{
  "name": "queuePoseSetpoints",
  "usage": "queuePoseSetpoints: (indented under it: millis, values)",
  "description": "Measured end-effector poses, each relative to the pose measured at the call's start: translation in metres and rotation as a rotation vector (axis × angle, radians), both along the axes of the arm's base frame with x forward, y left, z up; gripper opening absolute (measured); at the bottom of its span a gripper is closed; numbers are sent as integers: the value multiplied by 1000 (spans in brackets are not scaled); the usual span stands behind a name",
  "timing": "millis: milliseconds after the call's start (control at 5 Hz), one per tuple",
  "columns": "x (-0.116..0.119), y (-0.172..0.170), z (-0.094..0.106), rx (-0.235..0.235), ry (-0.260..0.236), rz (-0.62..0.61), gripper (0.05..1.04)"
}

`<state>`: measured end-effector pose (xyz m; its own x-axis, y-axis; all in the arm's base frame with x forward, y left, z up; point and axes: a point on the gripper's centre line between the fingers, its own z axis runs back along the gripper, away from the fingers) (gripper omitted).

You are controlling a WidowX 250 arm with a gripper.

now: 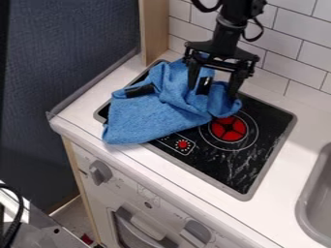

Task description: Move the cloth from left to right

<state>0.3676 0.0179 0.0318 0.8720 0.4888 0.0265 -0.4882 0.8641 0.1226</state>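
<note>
Foreground, lower left of the camera view: a grey metal box (48,230) with a black cable (16,213) curving over it. Beyond it stands the white front of a toy stove, bearing two grey knobs (100,172) and an oven door handle (148,235). On the white counter (81,114), a black cooktop (255,162) shows a red burner (227,129) and a smaller red control mark (183,144). The blue cloth (145,118), the task's object, lies crumpled across the cooktop's left part; its near corner extends over the frame onto the counter, and its right edge reaches the burner's ring. The end effector (214,92) hangs from the upper right over the cloth's bunched right portion, released, its two fingers apart with blue folds between them; contact cannot be told. Right: grey sink (307,206). Rear: white tiled wall (294,60) and wooden post (154,31).
</note>
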Motion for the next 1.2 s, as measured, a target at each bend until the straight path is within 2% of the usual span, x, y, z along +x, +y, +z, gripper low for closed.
queuePoseSetpoints:
  millis: [400, 600, 800, 1000, 1200]
  values:
    - [-2, 7, -20, -2, 60, 22, 352]
    - [0, 7, -19, 3, 64, 21, 147]
    - [-4, -2, -19, -4, 89, 18, 61]
    - [-2, -20, -10, -62, 111, 21, 55]
    - [-7, -53, -3, -129, 123, 56, 55]
